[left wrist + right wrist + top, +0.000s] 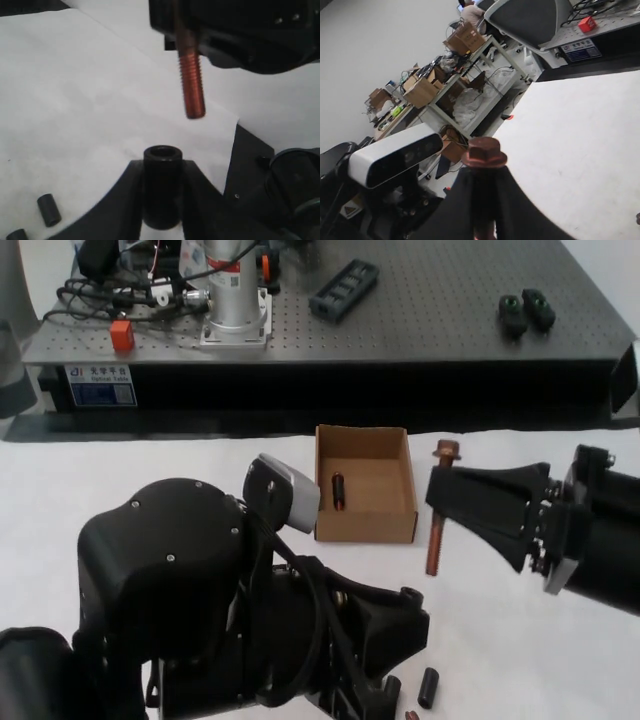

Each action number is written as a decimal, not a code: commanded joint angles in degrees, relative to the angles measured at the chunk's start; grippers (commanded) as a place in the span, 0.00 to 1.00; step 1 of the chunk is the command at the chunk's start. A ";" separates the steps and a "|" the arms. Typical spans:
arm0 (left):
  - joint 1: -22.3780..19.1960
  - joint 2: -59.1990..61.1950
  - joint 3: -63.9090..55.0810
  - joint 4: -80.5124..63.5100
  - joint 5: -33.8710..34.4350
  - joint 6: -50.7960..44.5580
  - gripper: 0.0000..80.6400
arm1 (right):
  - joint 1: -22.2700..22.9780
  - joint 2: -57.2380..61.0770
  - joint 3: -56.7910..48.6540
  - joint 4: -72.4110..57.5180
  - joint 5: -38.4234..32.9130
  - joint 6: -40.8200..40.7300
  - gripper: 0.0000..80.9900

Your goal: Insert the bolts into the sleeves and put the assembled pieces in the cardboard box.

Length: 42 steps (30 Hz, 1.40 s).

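My left gripper (162, 175) is shut on a black sleeve (162, 192), held upright with its bore facing up. Just above and a little to one side hangs a copper bolt (192, 85), thread end down and apart from the sleeve. My right gripper (441, 497) is shut on that bolt (436, 520) just under its hex head (484, 152), to the right of the cardboard box (366, 525). One dark assembled piece (338, 490) lies inside the box. Loose sleeves (49, 210) lie on the white cloth; one sleeve (429, 687) is near the front.
The bulky left arm (170, 580) takes up the lower left. Behind the white cloth stands a perforated metal bench (450, 320) with a metal post (235, 295), a black tray (343, 288), an orange block (121, 335) and two small black parts (525, 312).
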 commanded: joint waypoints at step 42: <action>-0.16 -0.64 -0.06 -5.25 -1.29 -1.62 0.01 | 4.10 0.51 1.21 0.46 1.58 0.18 0.01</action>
